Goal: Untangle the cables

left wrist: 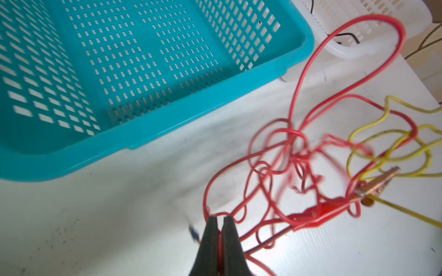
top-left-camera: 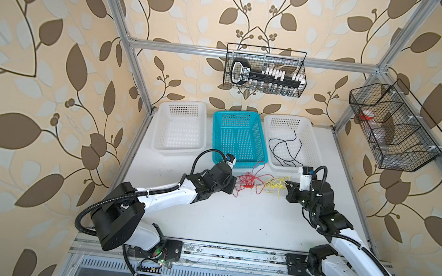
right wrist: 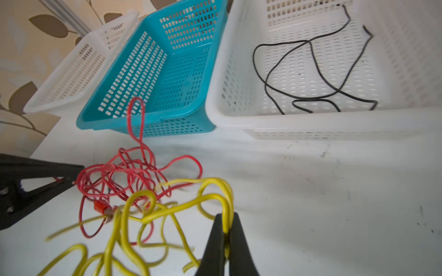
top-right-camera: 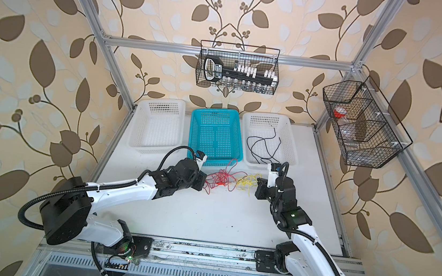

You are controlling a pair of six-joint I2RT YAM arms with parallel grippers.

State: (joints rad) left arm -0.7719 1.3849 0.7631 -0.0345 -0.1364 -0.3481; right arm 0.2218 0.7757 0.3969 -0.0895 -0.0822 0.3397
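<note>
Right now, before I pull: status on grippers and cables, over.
Left gripper shut on red cable; right gripper shut on yellow cable. Both tangled together between them. Black cable in white basket. Teal basket close behind.

Noted white shells and black joints on left arm (top-left-camera: 163,194) and right arm (top-left-camera: 348,247). Found black ribbed hoses (top-left-camera: 89,206), white zip ties (top-left-camera: 147,192). Saw green lights (top-left-camera: 332,219) at the arm bases by the metal rail (top-left-camera: 230,253), black base plates (top-left-camera: 172,248) on it. Logged black tapered fingers (left wrist: 210,241) on left gripper (left wrist: 220,218), right gripper (right wrist: 227,215).
</note>
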